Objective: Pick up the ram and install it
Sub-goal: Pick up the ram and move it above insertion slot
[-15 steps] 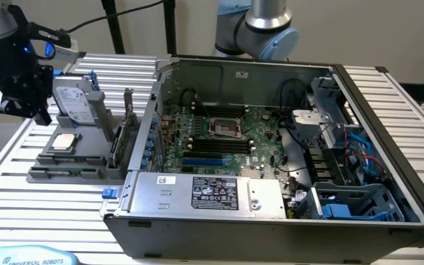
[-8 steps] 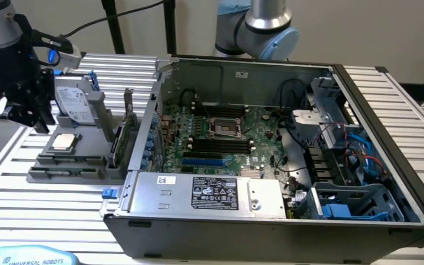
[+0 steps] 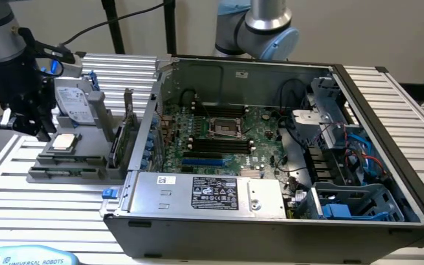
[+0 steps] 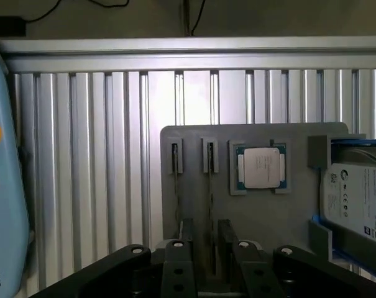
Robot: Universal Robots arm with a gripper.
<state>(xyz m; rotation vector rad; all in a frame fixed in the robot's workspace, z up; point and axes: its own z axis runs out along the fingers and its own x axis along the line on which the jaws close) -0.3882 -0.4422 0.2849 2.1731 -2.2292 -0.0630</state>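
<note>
My tool (image 4: 207, 233) hovers over gray holder (image 4: 287, 223), fingers apart, nothing gripped. Ram (image 4: 210, 186) stands on edge in holder slot, in line with gap between fingers. Pick not done. Black memory slots (image 3: 220, 146) on motherboard look empty, so install also left.

Ram (image 4: 210, 198): thin stick, seen edge-on, standing on its long edge in a narrow slot of the gray holder (image 4: 287, 226), near the holder's end edge. Second stick (image 4: 175, 192) stands parallel in the neighbouring slot, not touching.
</note>
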